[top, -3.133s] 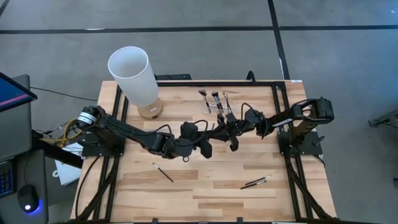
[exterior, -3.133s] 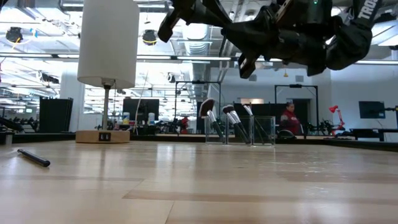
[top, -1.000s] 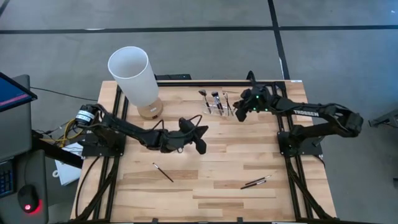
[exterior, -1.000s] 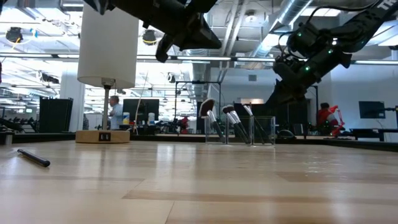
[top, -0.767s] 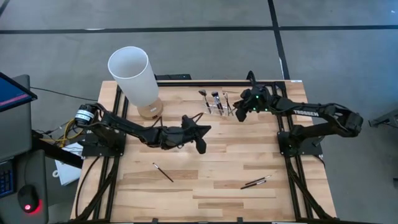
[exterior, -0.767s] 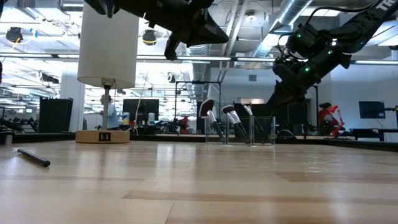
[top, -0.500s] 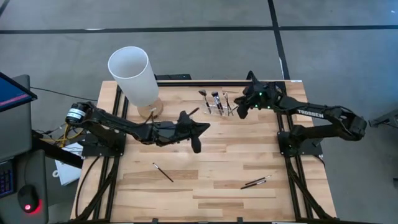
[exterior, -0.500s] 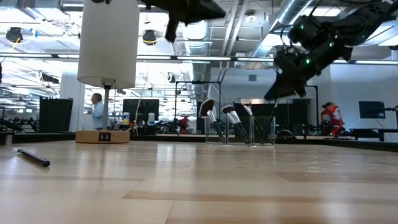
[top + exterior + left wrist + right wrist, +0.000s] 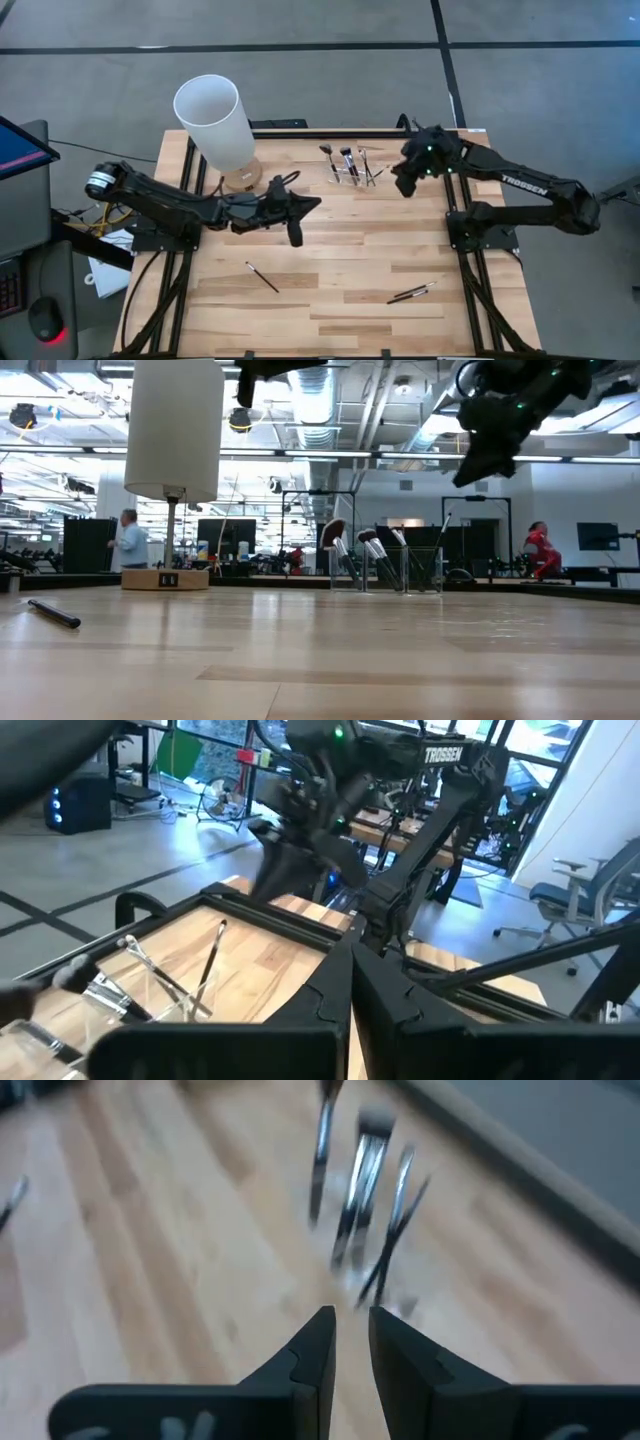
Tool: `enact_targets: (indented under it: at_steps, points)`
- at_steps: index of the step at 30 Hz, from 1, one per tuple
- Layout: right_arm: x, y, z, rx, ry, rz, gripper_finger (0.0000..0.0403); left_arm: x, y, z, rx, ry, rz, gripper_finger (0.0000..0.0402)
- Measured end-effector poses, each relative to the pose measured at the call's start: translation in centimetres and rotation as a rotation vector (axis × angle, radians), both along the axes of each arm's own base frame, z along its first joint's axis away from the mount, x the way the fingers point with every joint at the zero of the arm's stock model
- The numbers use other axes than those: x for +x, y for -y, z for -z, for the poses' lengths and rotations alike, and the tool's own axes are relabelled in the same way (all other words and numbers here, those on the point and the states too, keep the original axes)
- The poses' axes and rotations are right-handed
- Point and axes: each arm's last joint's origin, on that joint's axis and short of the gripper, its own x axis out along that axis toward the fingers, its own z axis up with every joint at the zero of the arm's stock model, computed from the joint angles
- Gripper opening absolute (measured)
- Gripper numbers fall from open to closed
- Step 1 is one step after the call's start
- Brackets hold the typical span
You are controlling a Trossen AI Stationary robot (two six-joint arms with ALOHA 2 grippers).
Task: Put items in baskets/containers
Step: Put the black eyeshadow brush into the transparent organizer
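Observation:
The clear holder stands near the table's far edge with several brushes upright or leaning in its slots; the low view shows it too. One loose brush lies on the table toward the near left. Two more loose brushes lie side by side at the near right. My right gripper hangs in the air just right of the holder, slightly open and empty. My left gripper hovers over the table's middle left, shut and empty.
A tall white cylinder on a wooden base stands at the far left corner. Black rails frame the table. Bare wood lies between the loose brushes. People walk in the room behind the table.
My right gripper has drawn back from the holder toward the table's right. A thin brush now stands leaning in the holder's right slot, where the gripper was. My left gripper has moved up and toward the table's left.

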Motion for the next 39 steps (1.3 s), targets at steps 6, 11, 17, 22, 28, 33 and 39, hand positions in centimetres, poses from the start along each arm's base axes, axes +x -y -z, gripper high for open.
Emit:
enact_targets:
  at_steps: [6,11,17,22,28,33,39]
  points:
    - [1.4,-0.7,2.1,0.060,-0.071,-0.046,0.0056,-1.1,-0.3,-0.2,-0.003,0.015,-0.002,0.0006]
    - [3.3,0.3,4.4,0.067,-0.167,-0.021,0.0056,-1.2,-0.2,-0.4,0.001,0.020,0.002,0.0006]
    - [4.3,1.8,6.5,0.074,-0.237,-0.002,0.0056,-1.2,-0.1,-0.3,0.003,0.011,0.006,0.0006]
    - [4.1,3.1,6.7,0.040,-0.246,0.035,0.0056,-1.3,0.1,-0.3,0.004,0.006,0.012,0.0006]
    - [4.1,4.5,4.4,-0.037,-0.145,0.077,0.0056,-1.3,0.1,-0.3,0.004,0.006,0.012,0.0006]
    - [3.6,5.1,2.4,-0.143,-0.078,0.157,0.0056,-1.3,0.1,-0.3,0.005,0.003,0.012,0.0006]
    - [3.2,4.1,1.8,-0.138,-0.074,0.129,0.0056,-1.3,0.1,-0.2,0.007,-0.006,0.012,0.0006]
